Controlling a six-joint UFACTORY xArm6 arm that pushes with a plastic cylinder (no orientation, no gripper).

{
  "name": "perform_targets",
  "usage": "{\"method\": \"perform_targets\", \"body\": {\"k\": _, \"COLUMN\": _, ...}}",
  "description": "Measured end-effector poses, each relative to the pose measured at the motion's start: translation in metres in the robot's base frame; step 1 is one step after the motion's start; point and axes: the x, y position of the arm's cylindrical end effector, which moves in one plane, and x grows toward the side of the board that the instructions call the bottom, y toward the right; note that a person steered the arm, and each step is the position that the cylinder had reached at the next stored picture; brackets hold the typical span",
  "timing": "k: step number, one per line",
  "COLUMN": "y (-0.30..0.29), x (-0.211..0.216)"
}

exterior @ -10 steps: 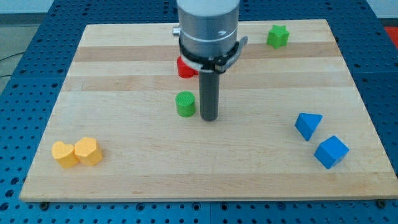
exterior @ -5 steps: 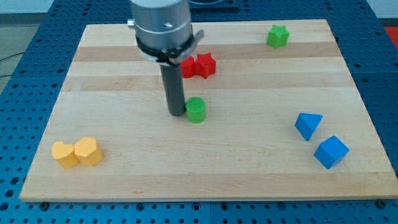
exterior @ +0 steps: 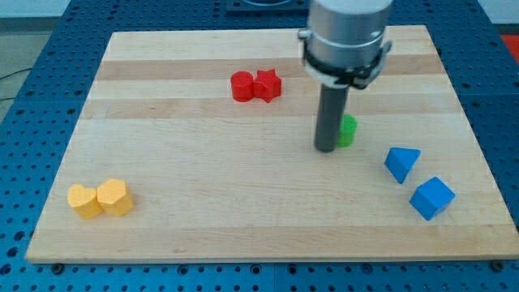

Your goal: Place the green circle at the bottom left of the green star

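The green circle (exterior: 348, 130) lies right of the board's middle, partly hidden behind my rod. My tip (exterior: 326, 149) rests on the board touching the circle's left side. The green star is not visible; the arm's grey body covers the top right area where it stood in the earlier frames.
A red circle (exterior: 242, 86) and a red star (exterior: 268, 84) sit together at the top middle. A blue triangle-like block (exterior: 402, 163) and a blue cube (exterior: 431, 198) lie at the lower right. Two yellow blocks (exterior: 99, 198) sit at the lower left. The wooden board (exterior: 162, 219) lies on a blue perforated table.
My tip went from the green circle's right side to its left, then swept right, pushing the circle right and slightly up. The arm now hides the green star.
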Motion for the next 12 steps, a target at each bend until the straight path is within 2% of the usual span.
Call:
{"method": "perform_targets", "body": {"k": 2, "y": 0.066, "x": 0.004}}
{"method": "perform_targets", "body": {"k": 3, "y": 0.067, "x": -0.059}}
{"method": "perform_targets", "body": {"k": 4, "y": 0.052, "x": -0.09}}
{"method": "perform_targets", "body": {"k": 5, "y": 0.033, "x": -0.045}}
{"method": "perform_targets", "body": {"k": 6, "y": -0.006, "x": -0.082}}
{"method": "perform_targets", "body": {"k": 7, "y": 0.014, "x": -0.128}}
{"method": "perform_targets", "body": {"k": 8, "y": 0.041, "x": -0.115}}
{"method": "perform_targets", "body": {"k": 9, "y": 0.038, "x": -0.081}}
{"method": "perform_targets", "body": {"k": 11, "y": 0.045, "x": -0.126}}
{"method": "perform_targets", "body": {"k": 12, "y": 0.055, "x": -0.105}}
